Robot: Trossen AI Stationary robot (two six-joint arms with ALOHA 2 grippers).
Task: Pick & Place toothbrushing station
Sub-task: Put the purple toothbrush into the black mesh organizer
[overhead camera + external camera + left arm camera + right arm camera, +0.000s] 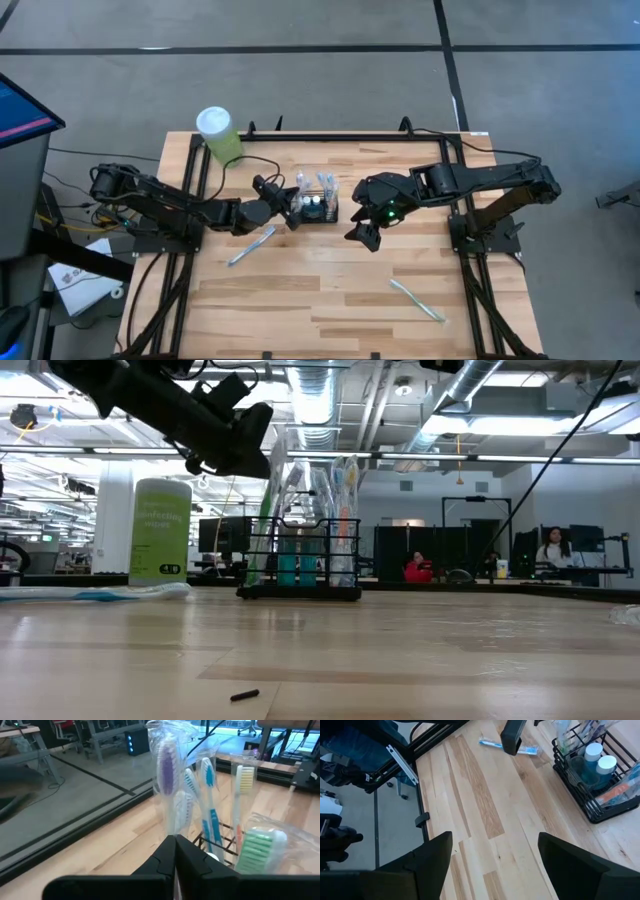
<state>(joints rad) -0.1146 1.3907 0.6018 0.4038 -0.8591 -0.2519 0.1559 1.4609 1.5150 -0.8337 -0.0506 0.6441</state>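
A wooden table point(330, 300) seen from above, with two dark robot arms reaching in from either side. Near the middle, toward the far edge, stands the toothbrushing station point(318, 207) — a small black wire-mesh caddy holding several wrapped toothbrushes upright, plus small bottles with white caps. The left gripper point(291, 211) sits just beside the caddy's left side, its fingers point(175, 855) pressed together with a wrapped toothbrush between them; from its own wrist camera the wrapped brush heads rise right in front of the fingertips. The right gripper point(368, 236) hovers a little to the right of the caddy and nearer the front, apart from it, its fingers point(570, 865) spread wide and holding nothing. A green canister point(219, 134) with a white lid stands at the table's far left corner. One wrapped toothbrush point(251, 246) lies flat on the wood left of centre — another point(417, 300) lies near the front right
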